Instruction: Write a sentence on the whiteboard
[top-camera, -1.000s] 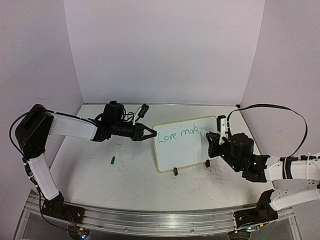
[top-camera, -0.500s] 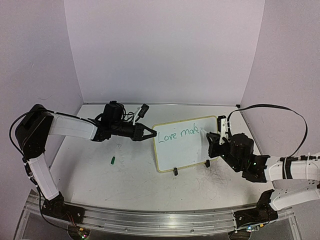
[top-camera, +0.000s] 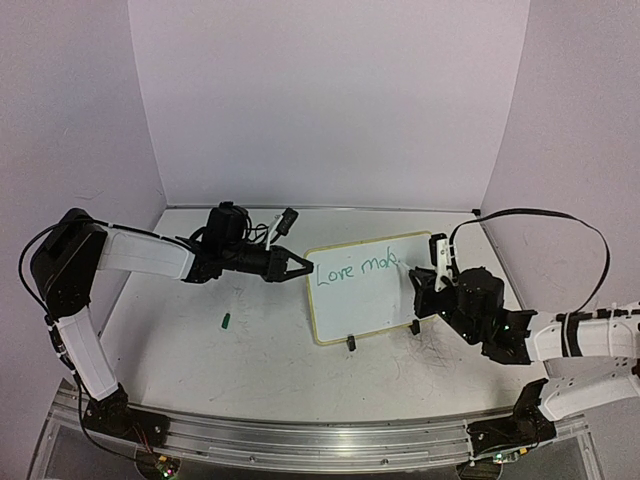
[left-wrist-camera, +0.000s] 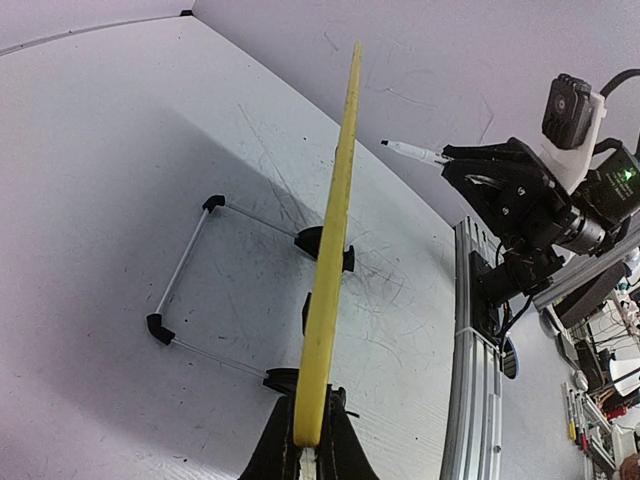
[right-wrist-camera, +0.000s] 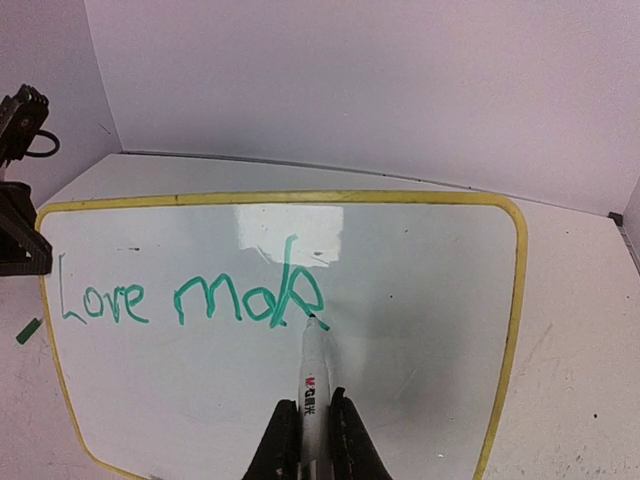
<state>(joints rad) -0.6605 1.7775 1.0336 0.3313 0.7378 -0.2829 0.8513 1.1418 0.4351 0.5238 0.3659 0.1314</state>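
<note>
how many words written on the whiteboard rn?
2. "Love" at the left of the whiteboard; an unfinished word to its right, marker tip at its end.

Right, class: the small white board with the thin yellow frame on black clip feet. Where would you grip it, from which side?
I'd pinch the whiteboard by its side edge, coming in sideways like the left gripper: it stands propped up, so the rim fits the jaws and the face stays free.
</note>
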